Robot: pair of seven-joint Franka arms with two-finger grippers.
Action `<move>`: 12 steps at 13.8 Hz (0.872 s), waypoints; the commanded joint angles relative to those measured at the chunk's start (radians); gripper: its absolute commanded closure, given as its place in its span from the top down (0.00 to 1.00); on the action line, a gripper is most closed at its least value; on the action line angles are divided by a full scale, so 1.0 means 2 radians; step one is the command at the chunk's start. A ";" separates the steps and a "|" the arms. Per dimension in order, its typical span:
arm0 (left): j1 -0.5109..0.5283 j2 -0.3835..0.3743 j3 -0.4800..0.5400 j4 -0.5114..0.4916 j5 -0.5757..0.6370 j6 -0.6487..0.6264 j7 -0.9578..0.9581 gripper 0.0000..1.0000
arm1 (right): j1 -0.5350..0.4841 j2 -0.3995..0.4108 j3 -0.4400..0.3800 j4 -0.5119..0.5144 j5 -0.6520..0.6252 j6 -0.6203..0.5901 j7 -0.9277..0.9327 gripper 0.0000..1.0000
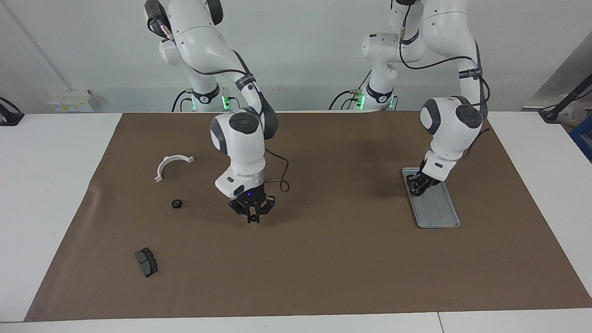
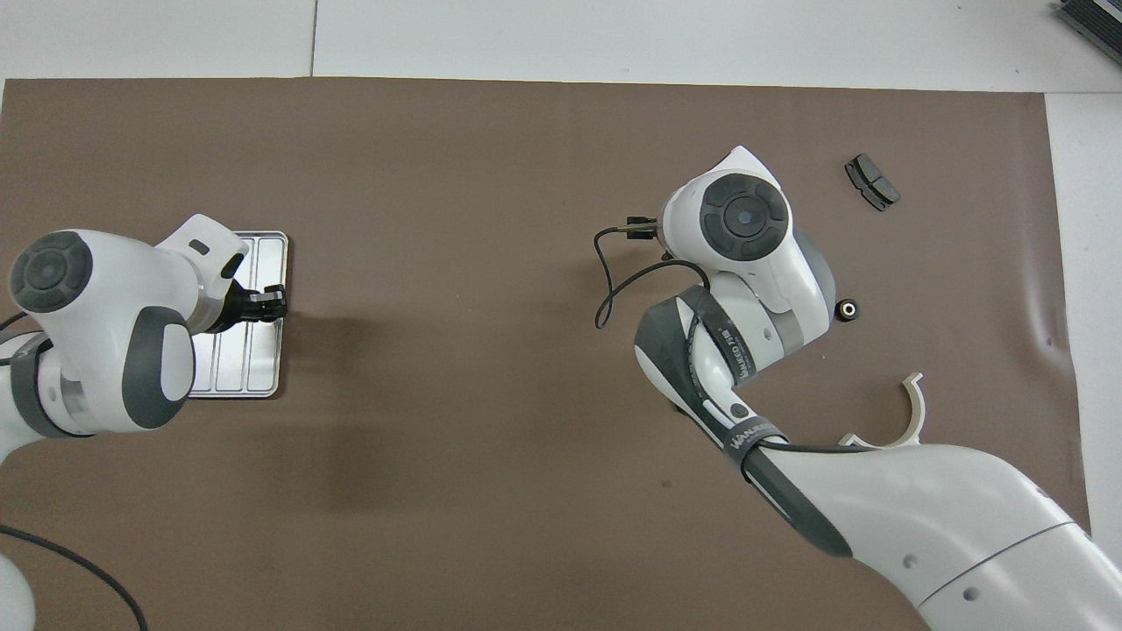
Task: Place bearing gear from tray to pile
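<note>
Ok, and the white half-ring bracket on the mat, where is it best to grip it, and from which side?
Grip the white half-ring bracket at the middle of its arc, coming straight down from above, one finger inside the curve, one outside. It seems to lie flat on the brown mat, and the band looks thin there.

My arms are white with dark grey joints. The tray (image 1: 437,208) is ridged silver-grey on the brown mat (image 1: 323,259); the bracket (image 1: 172,164) is white.
</note>
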 commanded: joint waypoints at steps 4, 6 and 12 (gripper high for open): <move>-0.154 -0.004 0.006 0.008 0.001 -0.008 -0.232 0.20 | -0.084 0.013 0.011 -0.012 0.003 0.037 -0.059 0.00; -0.194 0.005 0.006 0.018 0.001 -0.005 -0.270 0.20 | -0.090 0.014 0.011 -0.020 0.003 0.037 -0.061 0.00; -0.233 0.050 0.004 0.054 0.001 0.022 -0.286 0.56 | -0.097 0.027 0.012 -0.023 0.003 0.052 -0.060 0.98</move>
